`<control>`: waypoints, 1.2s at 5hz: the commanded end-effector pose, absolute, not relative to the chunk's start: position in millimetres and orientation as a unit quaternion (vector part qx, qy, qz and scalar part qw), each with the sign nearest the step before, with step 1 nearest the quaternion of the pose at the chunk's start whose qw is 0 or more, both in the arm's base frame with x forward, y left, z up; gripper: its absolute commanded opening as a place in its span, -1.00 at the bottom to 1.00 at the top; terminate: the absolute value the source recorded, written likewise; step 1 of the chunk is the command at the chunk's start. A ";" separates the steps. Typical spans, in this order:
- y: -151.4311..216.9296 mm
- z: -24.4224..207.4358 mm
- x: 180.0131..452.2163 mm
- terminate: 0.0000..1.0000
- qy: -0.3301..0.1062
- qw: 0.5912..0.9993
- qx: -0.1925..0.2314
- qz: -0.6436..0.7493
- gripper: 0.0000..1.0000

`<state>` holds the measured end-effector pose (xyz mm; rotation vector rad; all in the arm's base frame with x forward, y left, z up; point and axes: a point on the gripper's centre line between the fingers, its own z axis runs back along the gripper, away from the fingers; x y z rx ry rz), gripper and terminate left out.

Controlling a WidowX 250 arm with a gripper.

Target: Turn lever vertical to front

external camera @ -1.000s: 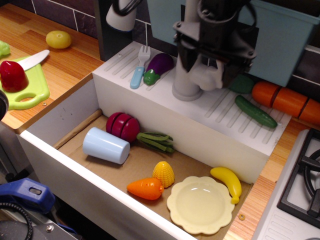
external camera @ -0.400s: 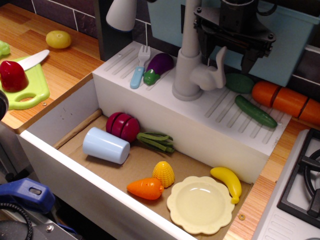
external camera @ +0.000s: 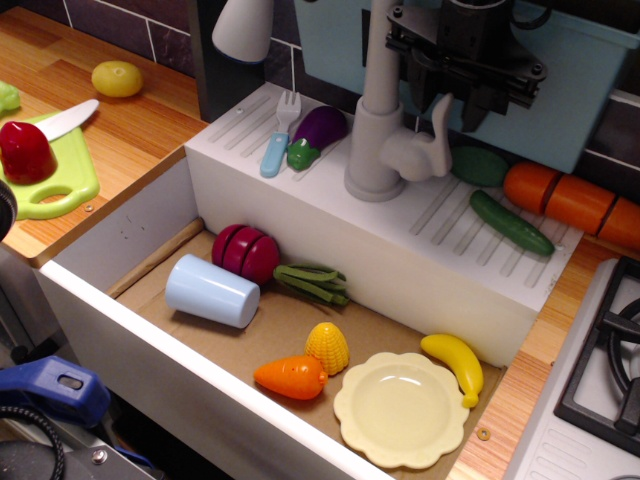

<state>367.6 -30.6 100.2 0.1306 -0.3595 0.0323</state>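
The light-grey lever [external camera: 438, 128] stands upright on the bulbous right side of the grey tap [external camera: 378, 120], its rounded tip pointing up. My black gripper [external camera: 447, 100] hangs just above it at the top of the view. Its jaws are open, one finger [external camera: 413, 88] to the left of the lever tip and one [external camera: 479, 112] to the right. Neither finger visibly touches the lever. The tap's white spout [external camera: 243, 28] hangs at the upper left.
The white ledge [external camera: 330, 215] carries a fork [external camera: 277, 140], an eggplant [external camera: 317, 133], cucumbers [external camera: 510, 222] and a carrot [external camera: 570, 200]. A teal bin [external camera: 570, 80] stands behind the gripper. The sink below holds a cup [external camera: 212, 291], plate [external camera: 402, 408], corn, carrot and banana. A stove [external camera: 605, 370] is at the right.
My gripper has risen from down around the tap's side and lever to above the lever tip, then shifted slightly left. The lever now shows, standing upright.
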 end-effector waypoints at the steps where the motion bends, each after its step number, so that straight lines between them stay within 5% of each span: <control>1: -30.8 120.9 374.1 -1.00 -0.198 0.978 0.062 0.026 -1.00; 6: -39.3 68.0 311.1 -1.00 -0.155 0.982 0.010 0.107 -1.00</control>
